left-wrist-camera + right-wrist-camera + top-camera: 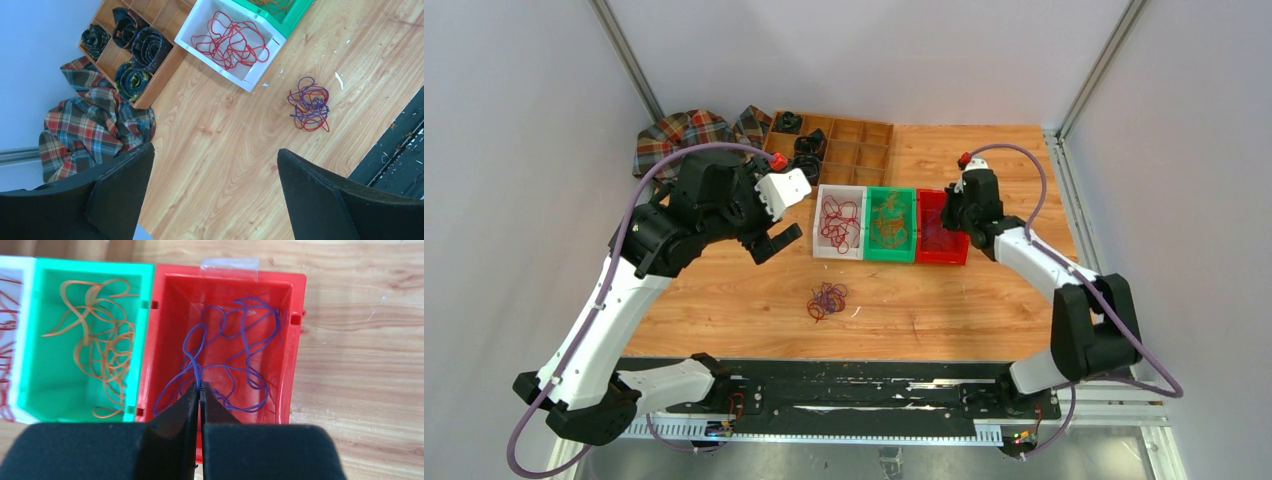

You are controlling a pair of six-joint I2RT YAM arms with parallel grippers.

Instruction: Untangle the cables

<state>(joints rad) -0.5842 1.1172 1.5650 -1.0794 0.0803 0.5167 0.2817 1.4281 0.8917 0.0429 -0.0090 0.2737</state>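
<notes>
A small tangle of red and purple-blue cables (pixel 827 299) lies on the wooden table in front of the bins; it also shows in the left wrist view (pixel 309 104). Red cables (pixel 231 40) lie in the white bin (pixel 819 240), orange-tan cables (pixel 100 340) in the green bin (pixel 35 330), purple-blue cables (pixel 230 355) in the red bin (pixel 297 340). My right gripper (pixel 200 386) hangs over the red bin, shut on a purple-blue cable that trails down into it. My left gripper (pixel 215 160) is open and empty, high above bare table left of the tangle.
A wooden compartment tray (pixel 856 143) with black coiled rings (pixel 145 45) stands behind the bins. A plaid cloth (pixel 90 130) lies at the table's far left corner. A black rail (pixel 864 390) runs along the near edge. White walls stand on both sides.
</notes>
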